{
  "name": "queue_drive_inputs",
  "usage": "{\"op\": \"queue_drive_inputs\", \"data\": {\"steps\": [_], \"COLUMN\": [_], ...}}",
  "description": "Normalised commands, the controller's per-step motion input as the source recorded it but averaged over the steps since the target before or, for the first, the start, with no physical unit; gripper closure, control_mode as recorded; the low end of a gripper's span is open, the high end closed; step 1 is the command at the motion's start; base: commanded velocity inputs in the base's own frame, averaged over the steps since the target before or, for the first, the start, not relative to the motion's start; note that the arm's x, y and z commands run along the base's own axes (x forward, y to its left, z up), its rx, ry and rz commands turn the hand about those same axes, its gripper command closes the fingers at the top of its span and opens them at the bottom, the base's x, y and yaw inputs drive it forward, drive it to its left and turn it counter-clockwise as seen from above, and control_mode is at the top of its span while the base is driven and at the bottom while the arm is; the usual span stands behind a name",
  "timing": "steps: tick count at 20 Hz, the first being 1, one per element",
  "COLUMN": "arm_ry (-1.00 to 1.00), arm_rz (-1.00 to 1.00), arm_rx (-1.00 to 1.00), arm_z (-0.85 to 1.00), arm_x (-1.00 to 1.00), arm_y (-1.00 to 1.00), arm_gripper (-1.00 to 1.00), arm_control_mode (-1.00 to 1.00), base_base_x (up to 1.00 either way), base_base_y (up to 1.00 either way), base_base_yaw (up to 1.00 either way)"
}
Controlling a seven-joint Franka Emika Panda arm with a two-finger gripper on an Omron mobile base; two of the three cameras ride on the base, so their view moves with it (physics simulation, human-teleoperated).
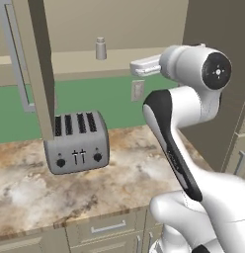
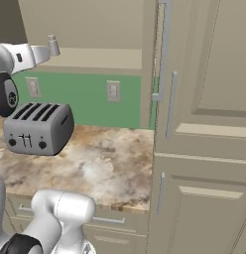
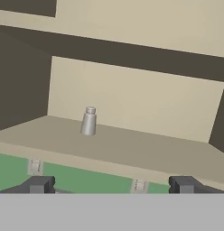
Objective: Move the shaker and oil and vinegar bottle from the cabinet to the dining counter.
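The shaker (image 3: 89, 121), a small silver-grey cylinder with a rounded cap, stands upright on the plain beige shelf (image 3: 145, 153) of the open cabinet. It also shows on that shelf as the shaker (image 1: 100, 48) and the shaker (image 2: 53, 45). My gripper (image 3: 111, 186) hovers in front of the shelf edge, short of the shaker, which sits ahead and left of centre. The fingertips (image 3: 39, 184) stand wide apart and open with nothing between them. The white hand (image 1: 144, 65) points at the shelf from the right. The oil and vinegar bottle and the dining counter are out of view.
A silver four-slot toaster (image 1: 77, 142) stands on the marbled worktop (image 1: 124, 173) below the cabinet, against a green backsplash with wall outlets (image 2: 113, 91). An open cabinet door (image 1: 39, 64) hangs at the left; tall beige cabinets (image 2: 204, 124) close off the right.
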Motion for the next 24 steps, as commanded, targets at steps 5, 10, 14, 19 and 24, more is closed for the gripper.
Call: {"op": "queue_drive_inputs", "data": {"steps": [5,10,14,19,24], "arm_ry": [0.00,0.00,0.00,0.00,0.00], "arm_rz": [0.00,0.00,0.00,0.00,0.00], "arm_rx": [0.00,0.00,0.00,0.00,0.00], "arm_z": [-0.01,-0.01,0.00,0.00,0.00], "arm_x": [0.19,0.19,0.30,0.38,0.48], "arm_y": [0.00,0.02,0.18,0.24,0.49], "arm_gripper": [-1.00,-1.00,-1.00,-1.00,-1.00], "arm_control_mode": [-1.00,-1.00,-1.00,-1.00,-1.00], "base_base_x": [0.00,0.00,0.00,0.00,0.00], "base_base_y": [0.00,0.00,0.00,0.00,0.00], "base_base_yaw": [0.00,0.00,0.00,0.00,0.00]}}
